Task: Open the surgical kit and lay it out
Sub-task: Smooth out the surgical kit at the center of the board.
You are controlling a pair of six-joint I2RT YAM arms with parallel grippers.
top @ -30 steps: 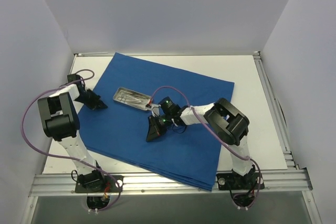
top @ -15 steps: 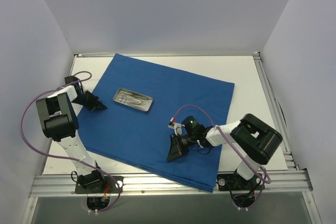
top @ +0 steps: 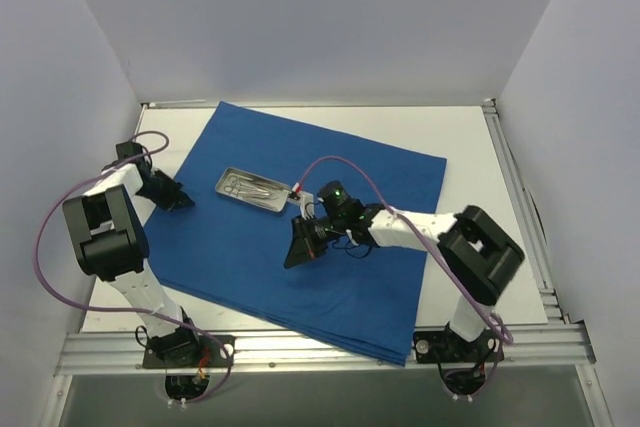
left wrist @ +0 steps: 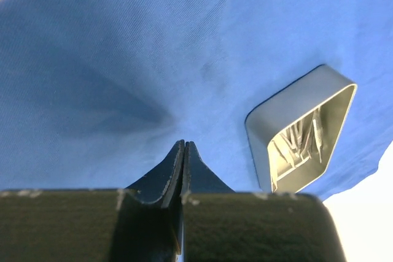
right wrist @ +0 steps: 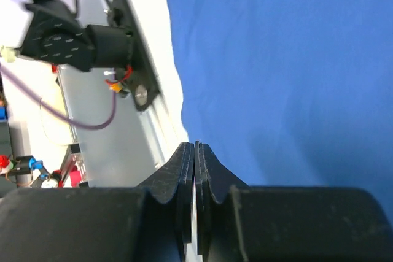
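Surface: a white table (top: 470, 142), boxed in at the back and on both sides by plain pale walls (top: 320, 27). An aluminium frame rail (top: 320, 345) runs along the near edge and carries both arm bases.

Task item: the blue cloth wrap (top: 240, 247) lies opened out flat over most of the table, set askew to its edges. Its far left corner is close to the back rail and its near right corner reaches the frame rail. Stacked layers of cloth show along the near edge. The metal tray (top: 254, 189) rests on the cloth in its far left part, open side up. The thin silver instruments (top: 250, 185) lie inside it in a loose bunch; they are too small to count.

Left gripper (top: 186, 204): low over the left margin of the cloth, near the tray but apart from it, jaws pressed together finger to finger. The left wrist view shows a shallow pucker in the cloth just ahead of the tips. Contact with the cloth cannot be confirmed.

Right gripper (top: 289, 263): over the middle of the cloth, on the near right side of the tray and clear of it, jaws likewise closed flat against each other.

Obstructions: a purple cable (top: 340, 167) loops above the right forearm and crosses the line between that arm and the tray. The right forearm itself stretches across the cloth's right half.
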